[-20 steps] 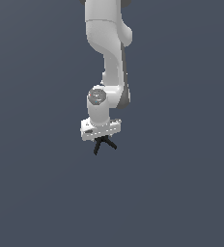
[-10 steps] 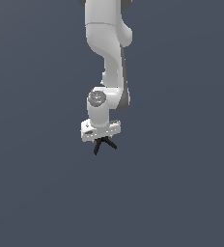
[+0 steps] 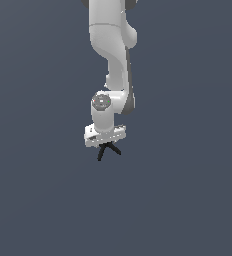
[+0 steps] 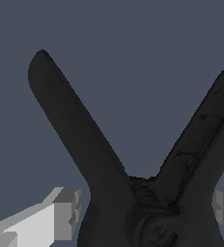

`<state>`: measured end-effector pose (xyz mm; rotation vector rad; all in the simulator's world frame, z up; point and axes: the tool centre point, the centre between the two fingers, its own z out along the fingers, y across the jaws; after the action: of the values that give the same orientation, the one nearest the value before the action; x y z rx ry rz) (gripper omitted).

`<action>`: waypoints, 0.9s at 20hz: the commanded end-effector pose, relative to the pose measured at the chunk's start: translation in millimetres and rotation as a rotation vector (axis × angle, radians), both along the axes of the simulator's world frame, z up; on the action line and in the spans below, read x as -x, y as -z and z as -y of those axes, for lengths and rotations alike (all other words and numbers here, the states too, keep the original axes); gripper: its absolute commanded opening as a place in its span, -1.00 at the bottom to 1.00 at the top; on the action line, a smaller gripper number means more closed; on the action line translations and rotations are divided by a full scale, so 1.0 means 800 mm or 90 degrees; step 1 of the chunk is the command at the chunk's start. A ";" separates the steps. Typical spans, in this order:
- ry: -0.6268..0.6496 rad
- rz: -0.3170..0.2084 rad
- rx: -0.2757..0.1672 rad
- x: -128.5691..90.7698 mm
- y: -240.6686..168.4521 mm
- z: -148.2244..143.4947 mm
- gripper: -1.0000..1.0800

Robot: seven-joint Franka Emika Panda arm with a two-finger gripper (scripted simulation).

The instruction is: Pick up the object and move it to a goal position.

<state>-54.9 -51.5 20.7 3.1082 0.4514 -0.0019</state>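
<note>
The white Panda arm (image 3: 112, 50) descends from the top of the exterior view, centred slightly to that view's left, against a uniform dark grey-blue background. No supporting surface can be distinguished.

The white hand (image 3: 107, 145) points downward at the arm's lower end. In the wrist view two pale fingers (image 4: 61, 214) stand on either side of the black object (image 4: 133, 193), close against its body; the hand is clenched on it.

The object (image 3: 108, 150) is thin and black. It hangs directly beneath the hand, with spindly prongs spreading downward and outward in the exterior view. In the wrist view two broad, dark prongs diverge in a V from a central hub with a scuffed, matt surface.
</note>
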 end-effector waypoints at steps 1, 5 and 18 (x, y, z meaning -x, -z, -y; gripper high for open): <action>-0.001 0.001 0.000 -0.007 -0.002 -0.010 -1.00; -0.001 0.001 0.000 -0.023 -0.006 -0.034 -1.00; -0.002 0.001 0.000 -0.106 -0.026 -0.151 -1.00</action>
<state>21.4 58.0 38.4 3.1082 0.4565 -0.0023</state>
